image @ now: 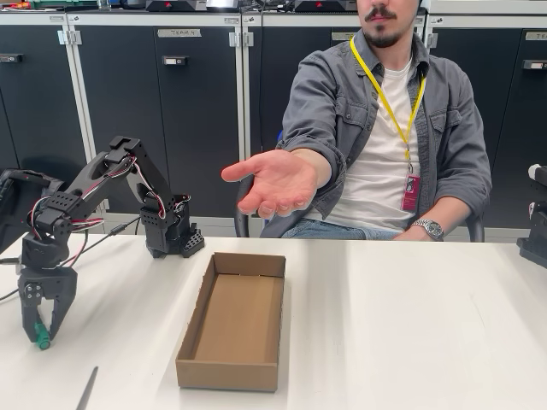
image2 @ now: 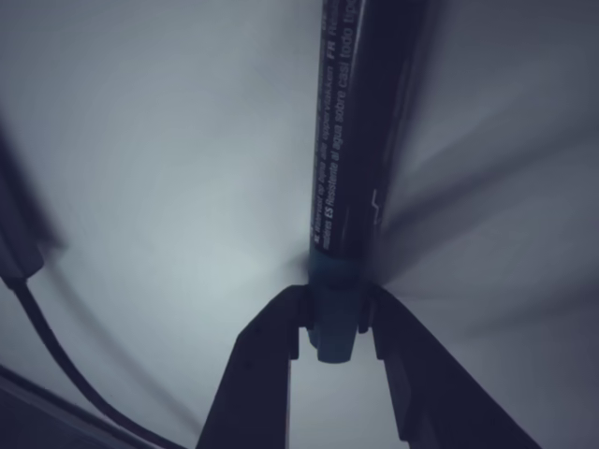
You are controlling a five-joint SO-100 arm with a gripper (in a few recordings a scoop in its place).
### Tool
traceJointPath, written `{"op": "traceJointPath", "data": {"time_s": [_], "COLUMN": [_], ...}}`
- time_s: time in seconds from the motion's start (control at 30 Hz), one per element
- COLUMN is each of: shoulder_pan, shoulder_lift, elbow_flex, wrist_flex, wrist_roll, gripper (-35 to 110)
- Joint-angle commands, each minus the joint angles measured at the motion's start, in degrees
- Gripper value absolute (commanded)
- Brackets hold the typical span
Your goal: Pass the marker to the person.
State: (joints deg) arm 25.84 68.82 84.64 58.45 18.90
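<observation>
1. Down at the left edge of the fixed view, the gripper points straight at the white table, its two black fingers low over the surface.
2. Between those fingers sits the green end of the marker, right at the tabletop.
3. From the wrist view, the gripper is clamped on the marker: both fingers press against the green end, and the black barrel with its white lettering runs away up the picture.
4. Whether the marker's tip is touching the table or just clear of it cannot be told.
5. Across the table sits the person in a grey overshirt with a yellow lanyard, one hand stretched forward, palm up and open, well apart from the gripper.
6. An open cardboard box lies on the table between the arm and the outstretched hand, to the right of the gripper.
7. A thin grey stick lies on the table at the bottom edge, near the gripper.
</observation>
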Motion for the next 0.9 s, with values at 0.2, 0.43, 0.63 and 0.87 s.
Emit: {"op": "traceJointPath", "data": {"time_s": [0.2,0.43,0.63,0.87], "shoulder_pan": [-4.75,-6.77,-12.22,-19.07], "shoulder_lift": [10.11,19.25,28.74,38.85], "elbow_flex": [-8.61,-9.23,-7.91,-2.37], "wrist_flex": [14.50,19.25,19.34,19.25], "wrist_roll": [0.53,-0.62,-3.96,-6.68], "gripper": [-5,-5,-5,-5]}}
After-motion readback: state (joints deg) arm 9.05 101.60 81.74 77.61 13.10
